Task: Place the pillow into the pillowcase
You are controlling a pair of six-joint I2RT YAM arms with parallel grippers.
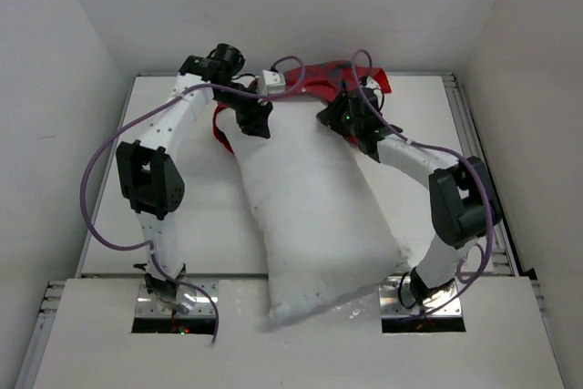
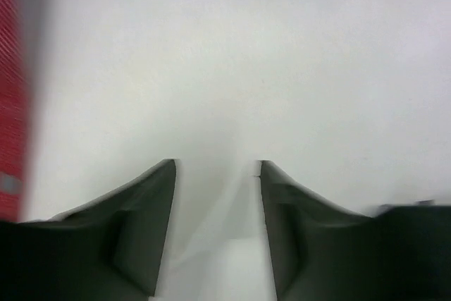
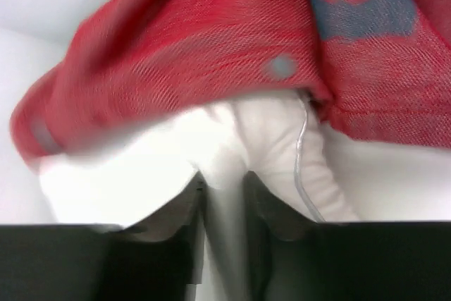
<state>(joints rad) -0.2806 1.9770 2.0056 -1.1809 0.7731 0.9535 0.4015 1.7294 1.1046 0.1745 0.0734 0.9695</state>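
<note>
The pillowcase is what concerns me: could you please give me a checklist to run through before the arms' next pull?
1. Pillowcase over the pillow: not ok. It is bunched at the far end, and most of the pillow is bare.
2. Left gripper holding cloth: not ok. Its fingers are apart with nothing between them, and red cloth lies off to one side.
3. Right gripper grip: cannot tell. White fabric sits between close-set fingers, but the view is blurred.
4. Case opening facing the pillow: cannot tell. It is hidden by the arms.
5. Purple cable clear of the cloth: not ok. It loops over the case.
</note>
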